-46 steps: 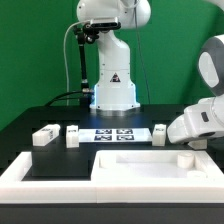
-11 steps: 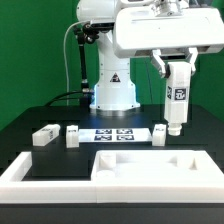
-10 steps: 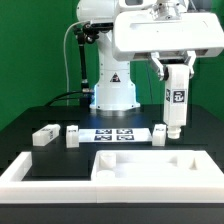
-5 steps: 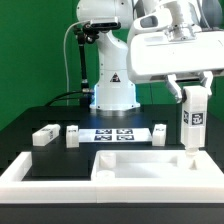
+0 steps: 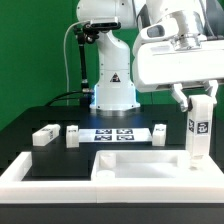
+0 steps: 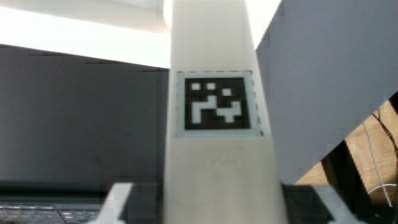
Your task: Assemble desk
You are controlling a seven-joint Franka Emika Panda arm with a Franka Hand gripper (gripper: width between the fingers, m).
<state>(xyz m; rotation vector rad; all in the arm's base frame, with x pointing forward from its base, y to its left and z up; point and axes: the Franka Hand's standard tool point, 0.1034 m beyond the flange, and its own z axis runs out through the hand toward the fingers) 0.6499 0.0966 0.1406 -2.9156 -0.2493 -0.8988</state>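
Note:
My gripper (image 5: 201,98) is shut on a white desk leg (image 5: 200,130), held upright with its tag facing the camera. The leg's lower end is at the far right corner of the wide white desk slab (image 5: 140,167), which lies flat at the front; I cannot tell whether they touch. In the wrist view the held leg (image 6: 217,110) fills the middle, with a finger (image 6: 135,200) pressed against each side. Three more legs lie on the black table: two on the exterior view's left (image 5: 43,136) (image 5: 72,136) and one beside the marker board (image 5: 160,134).
The marker board (image 5: 113,135) lies flat in front of the robot base (image 5: 114,92). A long white raised border rim (image 5: 28,176) runs along the front and the exterior view's left. A green wall stands behind.
The arm has carried the upright leg toward the exterior view's right and downward, from above the table's right side to the slab's right corner. The grip has not changed.

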